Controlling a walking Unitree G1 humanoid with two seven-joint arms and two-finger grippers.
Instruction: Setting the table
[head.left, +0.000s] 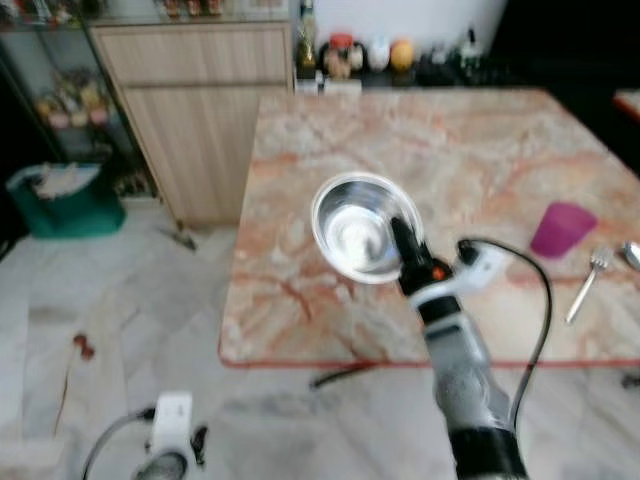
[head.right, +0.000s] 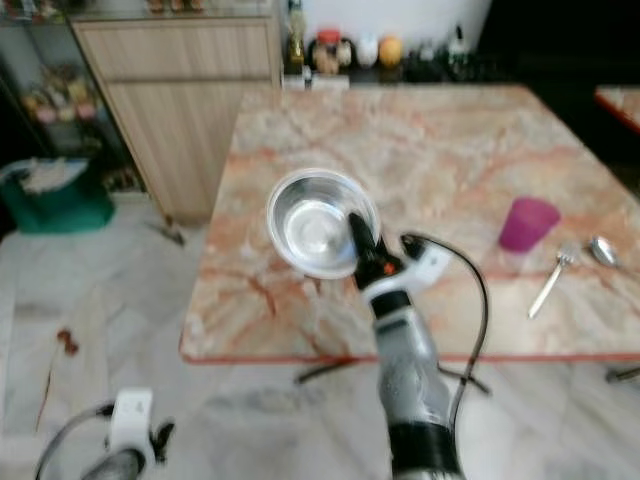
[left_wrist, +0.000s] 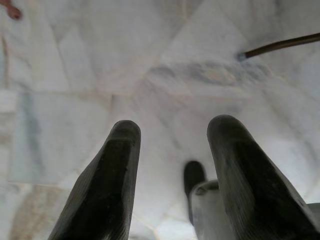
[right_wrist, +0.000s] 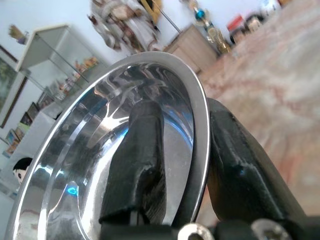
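Two silver arms are seen from above, in front of a pink-veined marble table (head.left: 470, 140) that fills the centre and right of the frame. A shiny steel bowl (head.left: 358, 226) is held at the middle of the frame by the right gripper (head.left: 404, 243); in the right wrist view one black finger (right_wrist: 137, 165) is pressed inside the bowl and the other outside, with the rim pinched between them. The bowl is held over the table's near left part. A purple cup (head.left: 561, 229) is placed at the right, with a fork (head.left: 587, 283) just beside it and a spoon (head.left: 632, 254) at the frame's right edge. The left gripper (left_wrist: 172, 175) is hung low at the lower left, its fingers spread apart over pale floor tiles (left_wrist: 75, 75). A wooden cabinet (head.left: 195, 110) is seen at the upper left.
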